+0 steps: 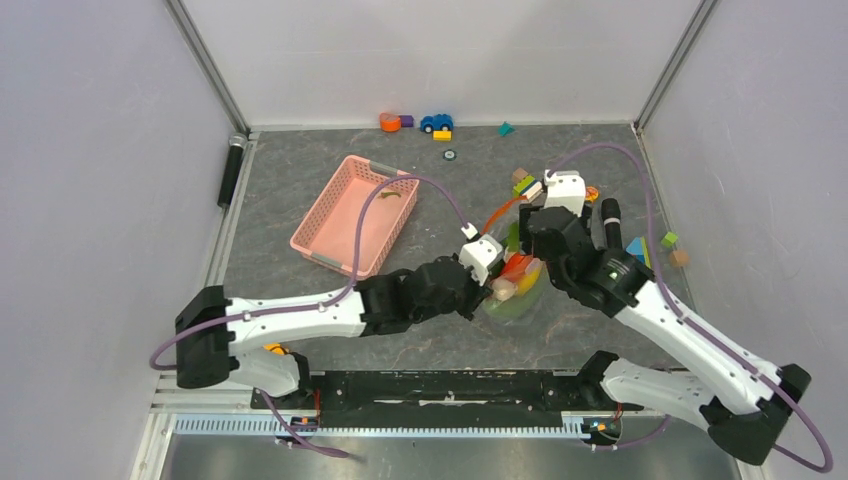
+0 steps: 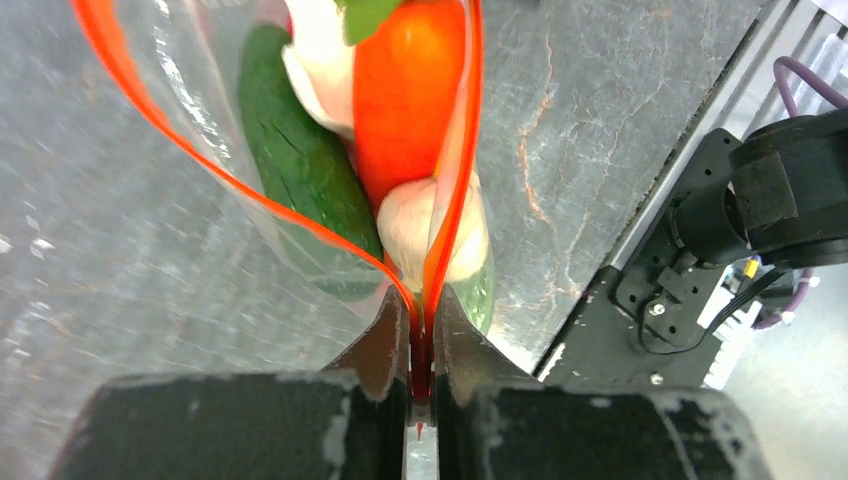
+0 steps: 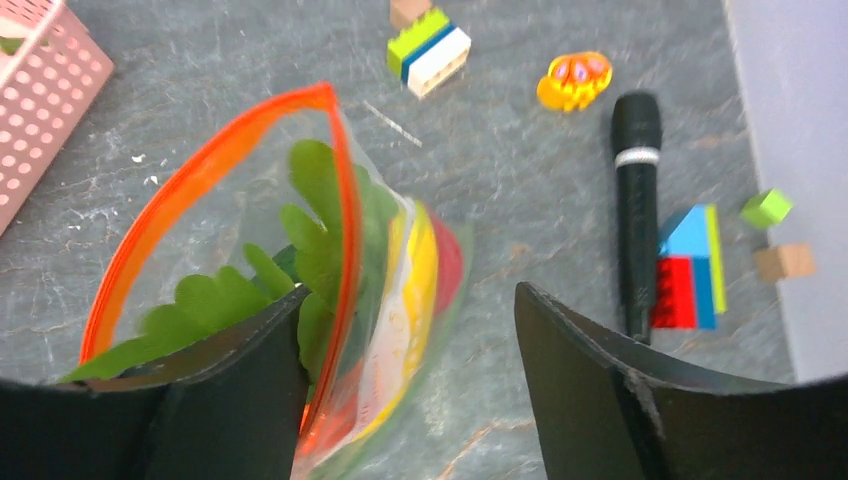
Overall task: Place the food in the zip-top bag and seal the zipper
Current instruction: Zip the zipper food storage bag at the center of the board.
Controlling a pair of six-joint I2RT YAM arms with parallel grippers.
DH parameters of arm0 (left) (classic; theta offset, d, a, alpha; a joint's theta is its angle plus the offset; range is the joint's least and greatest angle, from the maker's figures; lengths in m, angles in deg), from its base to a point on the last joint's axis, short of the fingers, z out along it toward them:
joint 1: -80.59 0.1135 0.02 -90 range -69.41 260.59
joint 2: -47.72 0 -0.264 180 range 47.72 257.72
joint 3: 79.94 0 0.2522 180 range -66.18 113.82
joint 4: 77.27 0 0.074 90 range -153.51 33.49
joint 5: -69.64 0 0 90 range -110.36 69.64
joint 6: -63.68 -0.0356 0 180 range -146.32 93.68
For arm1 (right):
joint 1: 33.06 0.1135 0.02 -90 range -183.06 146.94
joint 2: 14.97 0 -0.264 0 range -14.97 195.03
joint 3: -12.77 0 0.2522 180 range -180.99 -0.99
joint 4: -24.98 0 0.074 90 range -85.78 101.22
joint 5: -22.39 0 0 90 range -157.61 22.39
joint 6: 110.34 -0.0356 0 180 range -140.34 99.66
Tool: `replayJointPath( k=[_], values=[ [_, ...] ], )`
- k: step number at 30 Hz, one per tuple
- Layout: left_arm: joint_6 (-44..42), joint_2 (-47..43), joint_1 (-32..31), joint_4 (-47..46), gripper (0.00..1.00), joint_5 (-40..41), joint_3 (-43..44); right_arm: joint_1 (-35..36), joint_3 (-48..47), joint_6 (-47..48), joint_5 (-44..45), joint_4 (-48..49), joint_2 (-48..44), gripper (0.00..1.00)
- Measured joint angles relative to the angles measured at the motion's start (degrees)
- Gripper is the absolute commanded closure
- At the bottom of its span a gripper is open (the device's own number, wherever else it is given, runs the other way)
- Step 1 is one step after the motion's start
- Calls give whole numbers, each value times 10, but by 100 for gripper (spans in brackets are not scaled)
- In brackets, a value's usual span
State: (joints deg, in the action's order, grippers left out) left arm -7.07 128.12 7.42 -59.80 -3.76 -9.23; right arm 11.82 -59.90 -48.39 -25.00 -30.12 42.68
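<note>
Left gripper (image 2: 421, 340) pinched tight on orange-red zipper (image 2: 440, 230) at 1 end of bag mouth – both strips meet between its fingers. Bag (image 1: 512, 290) sits mid-table between 2 arms, mouth gaping. Inside: carrot (image 2: 405, 90), cucumber (image 2: 300, 160), mushroom (image 2: 405, 225), green leaves (image 3: 310, 230), banana (image 3: 415, 285). Right gripper (image 3: 410, 400) spread wide above bag, gripping nothing – left finger (image 3: 240, 400) just beside zipper. Pink basket (image 1: 355, 215) well apart, far left. Black microphone (image 3: 636, 200) and toy blocks (image 3: 690, 265) near bag.

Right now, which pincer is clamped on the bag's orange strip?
The left pincer: it pinches the orange strip at one end of the mouth. The right pincer stands open.
</note>
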Motion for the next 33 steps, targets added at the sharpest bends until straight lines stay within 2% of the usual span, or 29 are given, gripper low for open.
replayJointPath(
  k=[4, 7, 13, 17, 20, 25, 30, 32, 33],
  values=[
    [-81, -41, 30, 8, 98, -48, 1, 0, 8, 91, -11, 58, -64, 19],
    [-127, -49, 59, 14, 98, -87, 3, 0, 47, 186, -70, 140, -138, 19],
    [-175, -50, 146, 47, 98, -179, 7, 0, 112, 343, -268, 252, -229, 15],
    [-205, -52, 160, 66, 98, -204, 7, 0, 141, 430, -431, 278, -242, 13],
    [-229, -56, 161, 81, 98, -228, 10, 1, 156, 476, -499, 279, -236, 13],
    [-263, -59, 163, 103, 98, -252, 24, 1, 158, 548, -531, 271, -191, 15],
    [-290, -61, 164, 115, 98, -274, 35, 1, 156, 618, -534, 238, -135, 24],
    [-298, -62, 165, 122, 98, -278, 38, 1, 156, 637, -534, 223, -123, 31],
    [-302, -62, 165, 127, 98, -279, 40, 1, 156, 645, -533, 217, -118, 38]
  ],
)
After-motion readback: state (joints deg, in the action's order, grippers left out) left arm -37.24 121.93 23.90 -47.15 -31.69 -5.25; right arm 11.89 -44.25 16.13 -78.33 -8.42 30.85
